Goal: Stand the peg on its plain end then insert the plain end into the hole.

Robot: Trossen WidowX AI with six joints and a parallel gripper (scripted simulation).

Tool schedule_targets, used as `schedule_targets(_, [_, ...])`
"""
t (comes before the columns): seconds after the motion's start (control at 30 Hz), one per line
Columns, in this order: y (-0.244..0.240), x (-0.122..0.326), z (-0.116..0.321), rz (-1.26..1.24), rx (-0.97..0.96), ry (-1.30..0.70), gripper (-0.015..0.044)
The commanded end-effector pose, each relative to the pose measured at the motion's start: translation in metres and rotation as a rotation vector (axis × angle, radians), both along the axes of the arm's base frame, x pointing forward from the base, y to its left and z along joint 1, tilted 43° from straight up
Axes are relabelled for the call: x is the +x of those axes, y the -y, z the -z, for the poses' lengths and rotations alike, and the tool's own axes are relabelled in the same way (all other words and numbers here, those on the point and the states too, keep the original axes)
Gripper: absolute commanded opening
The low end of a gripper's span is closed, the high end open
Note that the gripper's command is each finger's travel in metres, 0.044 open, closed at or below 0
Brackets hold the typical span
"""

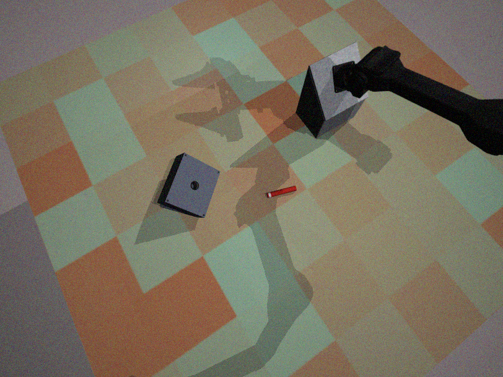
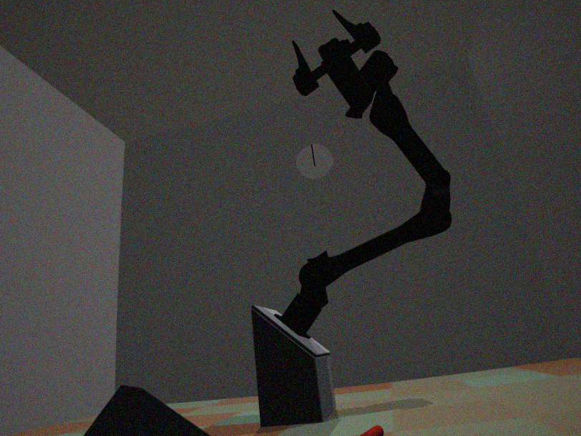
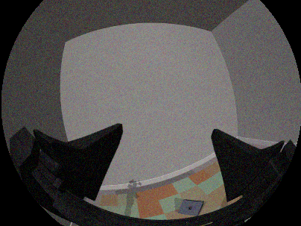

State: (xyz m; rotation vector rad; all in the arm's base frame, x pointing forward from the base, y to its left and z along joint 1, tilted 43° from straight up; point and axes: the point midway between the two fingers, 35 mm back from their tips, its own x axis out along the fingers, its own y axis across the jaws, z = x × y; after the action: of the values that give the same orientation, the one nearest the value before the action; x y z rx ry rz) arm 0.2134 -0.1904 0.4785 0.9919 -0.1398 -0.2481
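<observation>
Over from the sloped panel (image 1: 184, 188) (image 2: 140, 414) (image 3: 195, 206), the red peg (image 1: 283, 191) (image 2: 373, 430) lies flat, ungrasped, the raised pincer's (image 2: 313, 25) (image 3: 167, 127) fingers apart, presumably ready for grasping.

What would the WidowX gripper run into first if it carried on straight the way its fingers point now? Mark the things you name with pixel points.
Probably the pale wall filling the middle of the wrist view; nothing shows between it and the open gripper (image 2: 313, 25) (image 3: 169, 132), though the distance is hard to judge.
</observation>
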Motion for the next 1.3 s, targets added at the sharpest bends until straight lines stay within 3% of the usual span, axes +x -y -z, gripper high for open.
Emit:
schedule_targets(0.0, [-0.001,0.027,0.028,-0.084,0.045,-0.057,0.044])
schedule_targets(0.37, [-0.036,0.092,0.096,-0.322,0.113,-0.21,0.044])
schedule_targets(0.73, [-0.1,0.14,0.172,-0.575,0.165,-0.398,0.044])
schedule_targets(1.27, [-0.225,0.152,0.288,-0.958,0.188,-0.729,0.044])
